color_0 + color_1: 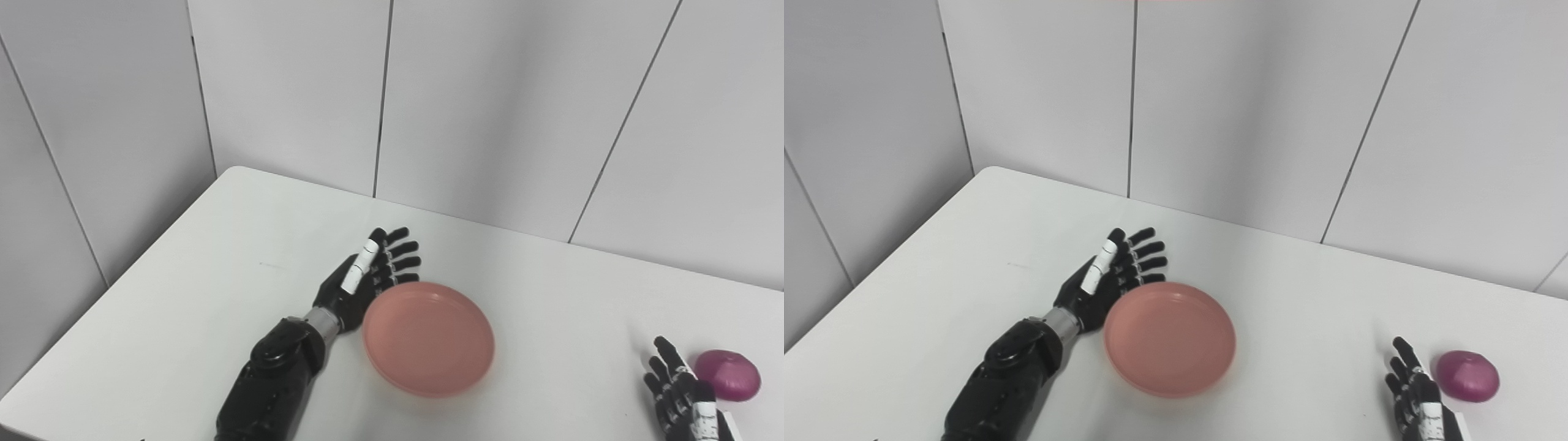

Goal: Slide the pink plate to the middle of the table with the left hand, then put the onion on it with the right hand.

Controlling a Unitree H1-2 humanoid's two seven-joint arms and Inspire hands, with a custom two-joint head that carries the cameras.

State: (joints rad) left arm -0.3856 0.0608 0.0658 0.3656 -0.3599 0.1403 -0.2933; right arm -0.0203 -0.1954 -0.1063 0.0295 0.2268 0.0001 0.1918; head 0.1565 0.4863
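pink plate (429, 339): flat on the white table (202, 288), roughly mid-width, closer to the near edge than the far edge. Empty, upright, rim intact all round.
left hand (366, 278): arm comes in from the near-left, hand lies low on the table along the plate's left/far-left rim. Fingers (401, 248) stretched out and slightly spread, pointing toward the far-right; holding nothing. Palm side faces the plate; hand looks to be touching the rim or just beside it, can't confirm contact.
onion (730, 375): purple, sitting on the table toward the right side, well apart from the plate.
right hand (1418, 398): only partly in view at the near edge, just left of the onion. Fingers extended and apart, nothing gripped. Close beside the onion; a narrow gap shows in the right eye view.
backdrop: grey wall panels (1237, 104) behind the table's far edge.
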